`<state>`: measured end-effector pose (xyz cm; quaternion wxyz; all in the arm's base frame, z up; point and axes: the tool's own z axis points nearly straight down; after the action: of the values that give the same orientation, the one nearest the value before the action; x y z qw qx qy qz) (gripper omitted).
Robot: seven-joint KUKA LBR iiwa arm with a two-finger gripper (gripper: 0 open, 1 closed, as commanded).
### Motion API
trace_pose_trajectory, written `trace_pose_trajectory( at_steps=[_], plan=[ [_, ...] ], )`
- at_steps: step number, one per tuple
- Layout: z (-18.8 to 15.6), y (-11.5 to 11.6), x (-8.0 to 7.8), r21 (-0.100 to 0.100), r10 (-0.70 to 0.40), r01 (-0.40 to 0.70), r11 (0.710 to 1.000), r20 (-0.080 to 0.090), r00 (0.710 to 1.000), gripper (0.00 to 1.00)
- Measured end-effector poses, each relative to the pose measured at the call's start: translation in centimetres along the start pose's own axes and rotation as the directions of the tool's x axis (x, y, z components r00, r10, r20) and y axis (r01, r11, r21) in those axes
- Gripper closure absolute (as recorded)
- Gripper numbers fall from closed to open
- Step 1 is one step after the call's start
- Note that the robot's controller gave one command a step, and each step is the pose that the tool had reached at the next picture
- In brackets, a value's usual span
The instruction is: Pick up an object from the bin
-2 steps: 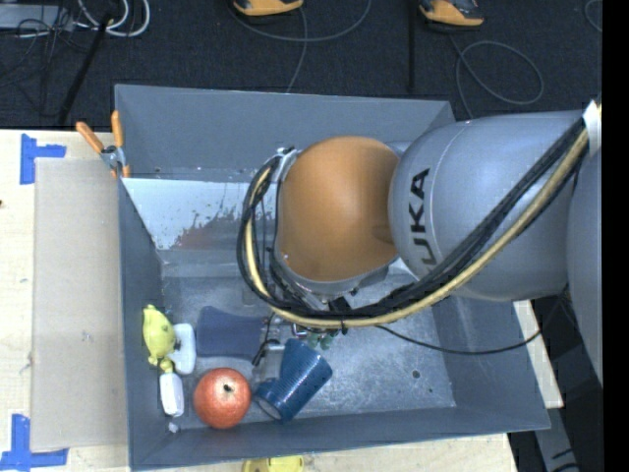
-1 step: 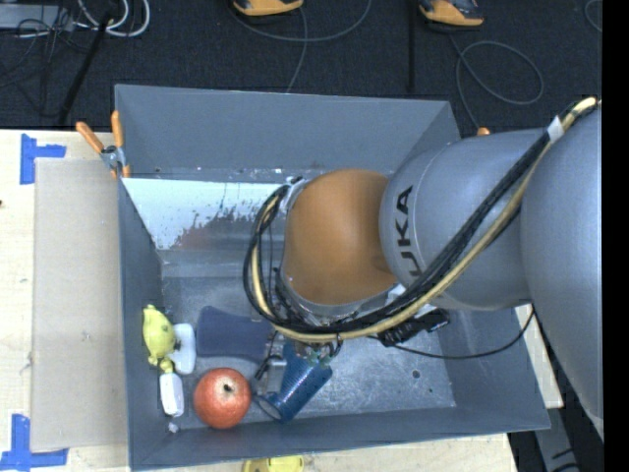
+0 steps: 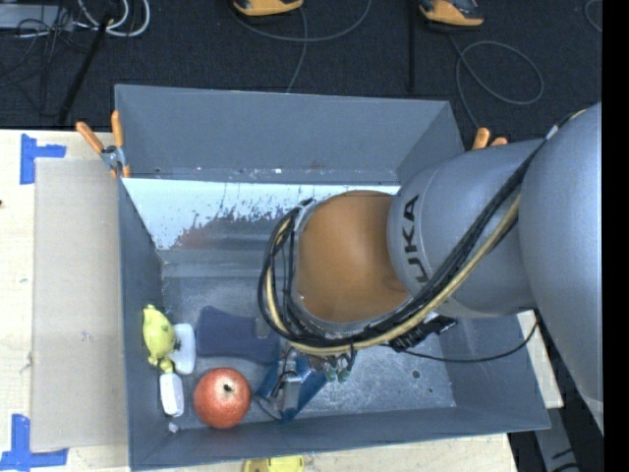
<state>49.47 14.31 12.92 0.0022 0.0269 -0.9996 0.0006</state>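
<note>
My gripper (image 3: 292, 380) is low in the bin's front middle, under the arm's orange cover. A narrow blue piece (image 3: 307, 389) shows slanting right at the gripper's tip; whether it is held I cannot tell. A red apple (image 3: 222, 397) lies just left of the gripper near the front wall. A dark blue flat pouch (image 3: 230, 332) lies behind the apple, reaching under the gripper's left side.
A yellow toy figure (image 3: 157, 334) lies at the left wall, with a small white block (image 3: 184, 340) beside it and a white tube (image 3: 171, 393) in front of it. The arm and its cables hide the bin's middle.
</note>
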Motion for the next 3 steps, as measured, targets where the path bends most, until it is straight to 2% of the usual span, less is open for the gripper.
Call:
trace_pose_trajectory(
  at_steps=[1,2,3],
  plan=[
    [3.6,-1.4,0.9,-0.002,-0.120,0.120,0.993,-0.002,0.993,0.00],
    [4.4,-2.8,0.9,-0.006,0.097,-0.097,0.995,-0.016,0.995,0.00],
    [4.0,-7.0,-1.7,-0.007,0.053,-0.053,0.999,0.005,0.999,1.00]
  ],
)
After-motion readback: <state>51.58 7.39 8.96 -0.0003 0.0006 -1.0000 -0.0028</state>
